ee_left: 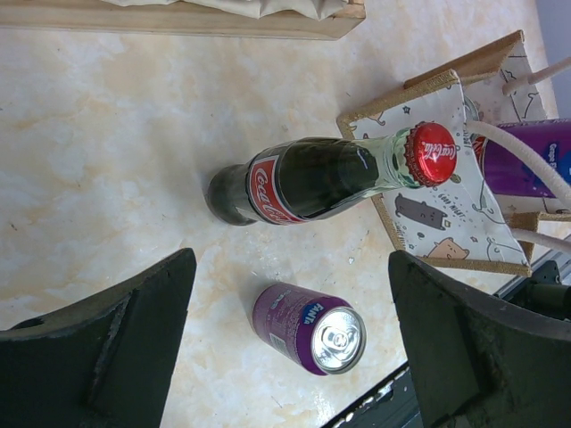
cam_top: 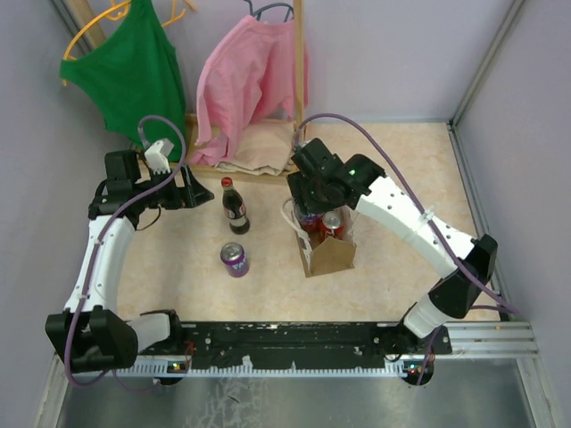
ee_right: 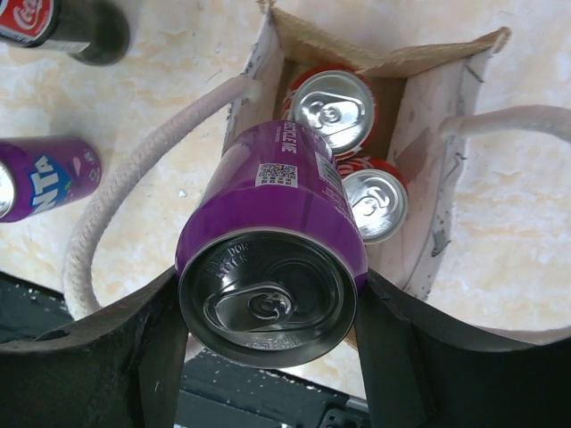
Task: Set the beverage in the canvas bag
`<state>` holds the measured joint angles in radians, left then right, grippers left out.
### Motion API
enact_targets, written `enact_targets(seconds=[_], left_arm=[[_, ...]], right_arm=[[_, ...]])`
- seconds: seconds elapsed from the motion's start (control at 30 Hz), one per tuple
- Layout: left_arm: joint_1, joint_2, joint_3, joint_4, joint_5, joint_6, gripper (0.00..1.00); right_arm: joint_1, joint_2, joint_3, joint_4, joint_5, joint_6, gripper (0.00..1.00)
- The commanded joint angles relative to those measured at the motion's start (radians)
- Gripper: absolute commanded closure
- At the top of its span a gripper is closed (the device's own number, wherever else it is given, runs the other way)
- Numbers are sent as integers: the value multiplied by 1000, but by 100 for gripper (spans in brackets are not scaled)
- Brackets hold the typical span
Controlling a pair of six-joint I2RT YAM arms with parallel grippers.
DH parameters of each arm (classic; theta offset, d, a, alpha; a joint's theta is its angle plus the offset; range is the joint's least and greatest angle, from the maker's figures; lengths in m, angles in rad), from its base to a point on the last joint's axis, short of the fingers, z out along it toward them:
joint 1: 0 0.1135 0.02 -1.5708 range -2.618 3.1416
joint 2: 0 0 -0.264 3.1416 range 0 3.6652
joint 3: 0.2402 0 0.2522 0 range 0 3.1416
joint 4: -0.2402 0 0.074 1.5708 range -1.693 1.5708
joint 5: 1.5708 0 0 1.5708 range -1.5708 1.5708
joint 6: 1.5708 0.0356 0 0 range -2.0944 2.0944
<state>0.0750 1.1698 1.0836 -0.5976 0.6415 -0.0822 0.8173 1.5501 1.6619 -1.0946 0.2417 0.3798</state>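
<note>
The right gripper point(ee_right: 270, 294) is clamped around a purple can point(ee_right: 277, 205), its two dark fingers pressing on opposite sides of the smooth, glossy metal cylinder, with the can's silver pull-tab end facing the wrist camera. Directly beyond the fingers is the open mouth of the canvas bag point(ee_right: 433, 152), a small boxy tote of coarse tan cloth with pale printed side panels. Two red cans point(ee_right: 332, 100) already stand inside it, filling the far side of the opening. A thick white rope handle point(ee_right: 134, 169) loops out to the left of the fingers. To do this step well, the can should probably go straight down into the free space on the near side of the red cans, clear of the soft rim and the rope, and be let go only once it is well inside, since the limp walls could fold. The left gripper point(ee_left: 292, 267) hangs with its fingers spread wide and nothing between them; ahead of it, on the pale marbled table point(ee_left: 107, 134), stand a dark glass cola bottle point(ee_left: 303, 178) with a red cap and a second purple can point(ee_left: 312, 325).
</note>
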Motion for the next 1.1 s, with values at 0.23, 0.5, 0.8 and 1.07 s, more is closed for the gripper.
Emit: enact_targets(seconds=[0.23,0.5,0.8,1.07], left_arm=[[6,10,22,12,21,9,6],[7,13,17,17,21,9,6],[7,8,9,22,21,2,6],[7,5,1,21,25,4,6]], right_arm=[[45,32,-43,76,-46,16,100],[44,62,-82,100,-44,4,100],[41,157,-111,196,-34,4,100],[23,179,-117,252,21,-5,100]])
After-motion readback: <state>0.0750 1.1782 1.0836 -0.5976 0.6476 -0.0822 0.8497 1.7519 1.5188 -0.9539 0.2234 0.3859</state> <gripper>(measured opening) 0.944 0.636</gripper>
